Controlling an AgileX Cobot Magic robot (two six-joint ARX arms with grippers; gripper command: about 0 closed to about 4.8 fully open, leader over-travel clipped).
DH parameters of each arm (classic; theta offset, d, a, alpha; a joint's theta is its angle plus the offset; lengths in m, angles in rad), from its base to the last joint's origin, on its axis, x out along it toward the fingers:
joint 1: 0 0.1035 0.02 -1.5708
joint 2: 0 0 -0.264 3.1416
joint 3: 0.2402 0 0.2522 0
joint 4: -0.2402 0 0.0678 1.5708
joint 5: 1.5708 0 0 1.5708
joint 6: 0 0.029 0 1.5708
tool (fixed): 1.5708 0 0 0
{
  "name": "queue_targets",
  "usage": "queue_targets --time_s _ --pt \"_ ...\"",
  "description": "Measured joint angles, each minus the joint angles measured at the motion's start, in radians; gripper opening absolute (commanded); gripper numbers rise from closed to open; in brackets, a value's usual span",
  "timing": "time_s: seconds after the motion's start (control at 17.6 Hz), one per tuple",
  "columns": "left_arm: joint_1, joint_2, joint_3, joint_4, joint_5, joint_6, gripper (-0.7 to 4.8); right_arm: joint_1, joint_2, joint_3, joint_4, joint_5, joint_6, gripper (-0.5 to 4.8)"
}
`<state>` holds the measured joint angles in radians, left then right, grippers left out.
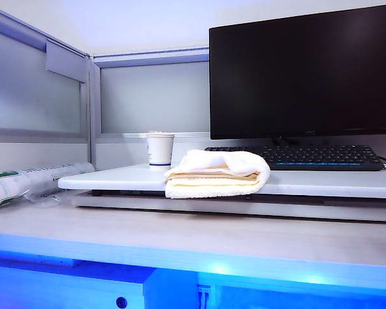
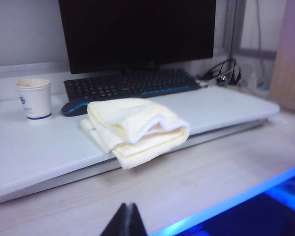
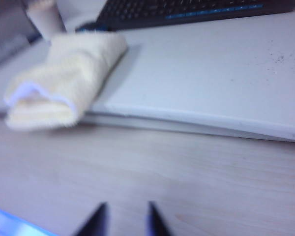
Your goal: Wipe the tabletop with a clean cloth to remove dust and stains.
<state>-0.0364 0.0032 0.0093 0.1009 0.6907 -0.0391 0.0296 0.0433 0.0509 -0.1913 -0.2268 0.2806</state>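
Both arms hidden from the room camera: left gripper (image 2: 127, 220) clenched empty, right gripper (image 3: 126, 220) parted, released, blurred, both above the counter (image 1: 180, 241); one cloth (image 1: 215, 174) overhanging the tabletop (image 1: 328, 182) front edge, beside one cup (image 1: 159, 150).

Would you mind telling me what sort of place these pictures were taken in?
Most likely an office cubicle desk. A dark monitor and black keyboard stand on the white tabletop, grey partition panels close in the back and side, and a paper cup sits beside the folded cloth.
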Motion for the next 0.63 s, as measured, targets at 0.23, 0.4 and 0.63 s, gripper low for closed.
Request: queue_targets --time_s 0.23,0.4,0.63 --pt "0.0 0.0 0.0 0.008 0.002 -0.045 -0.05 0.0 0.001 0.028 0.07 -0.068 0.179 2.3" --pt "0.0 0.0 0.0 0.008 0.002 -0.046 -0.05 0.001 0.008 0.114 0.073 -0.09 0.211 3.82" --pt "0.0 0.0 0.0 0.007 0.002 -0.047 -0.05 0.001 0.137 0.268 0.072 -0.119 0.266 4.79"
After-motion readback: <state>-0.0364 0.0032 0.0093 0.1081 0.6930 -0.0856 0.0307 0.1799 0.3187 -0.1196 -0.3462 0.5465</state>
